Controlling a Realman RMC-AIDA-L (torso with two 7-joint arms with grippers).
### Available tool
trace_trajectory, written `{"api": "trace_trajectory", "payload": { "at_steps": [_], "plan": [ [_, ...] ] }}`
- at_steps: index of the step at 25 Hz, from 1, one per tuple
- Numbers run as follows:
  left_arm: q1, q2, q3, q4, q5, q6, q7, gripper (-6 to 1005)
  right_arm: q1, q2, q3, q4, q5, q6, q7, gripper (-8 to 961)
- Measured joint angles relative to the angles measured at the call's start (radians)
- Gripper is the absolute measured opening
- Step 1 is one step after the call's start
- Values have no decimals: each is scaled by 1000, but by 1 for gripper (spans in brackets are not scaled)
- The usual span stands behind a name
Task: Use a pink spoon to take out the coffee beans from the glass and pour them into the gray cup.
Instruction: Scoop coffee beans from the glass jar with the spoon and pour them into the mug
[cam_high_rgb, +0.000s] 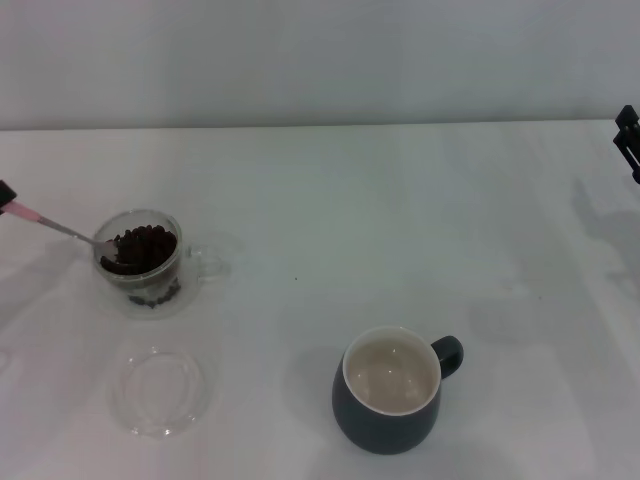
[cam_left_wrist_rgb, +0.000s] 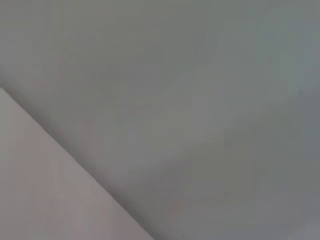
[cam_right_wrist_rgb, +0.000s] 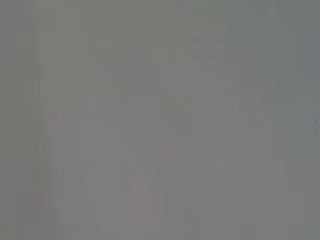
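The pink spoon (cam_high_rgb: 55, 226) slants from the left gripper (cam_high_rgb: 6, 196), barely showing at the table's (cam_high_rgb: 400, 220) 9 o'clock edge, its metal bowl dipped among dark coffee beans (cam_high_rgb: 142, 246) in the clear glass (cam_high_rgb: 140, 262); jaws nearly closed on the handle. The rounded gray cup (cam_high_rgb: 390, 390) stands at 5 o'clock. The right gripper (cam_high_rgb: 628, 140) idles at 2 o'clock.

Soft, even overhead light is washing the white counter (cam_high_rgb: 400, 200); faint shadows are lying beside the gray cup (cam_high_rgb: 390, 405). The right wrist view is showing only featureless grey blur.
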Motion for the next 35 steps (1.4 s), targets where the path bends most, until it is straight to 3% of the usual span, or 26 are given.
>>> {"api": "trace_trajectory", "payload": {
  "at_steps": [7, 13, 24, 35],
  "plan": [
    [48, -6, 0, -11, -113, -18, -3, 136, -2, 0, -2, 2, -2, -2, 0, 786],
    [91, 3, 0, -41, -186, -52, -29, 136, -10, 0, -2, 3, -3, -4, -1, 786],
    [92, -5, 3, -50, -198, -128, -84, 136, -10, 0, -3, 8, -6, -6, -1, 786],
    [56, -60, 11, -49, -138, -177, -102, 136, -14, 2, -4, 24, -6, -17, -2, 786]
  ]
}}
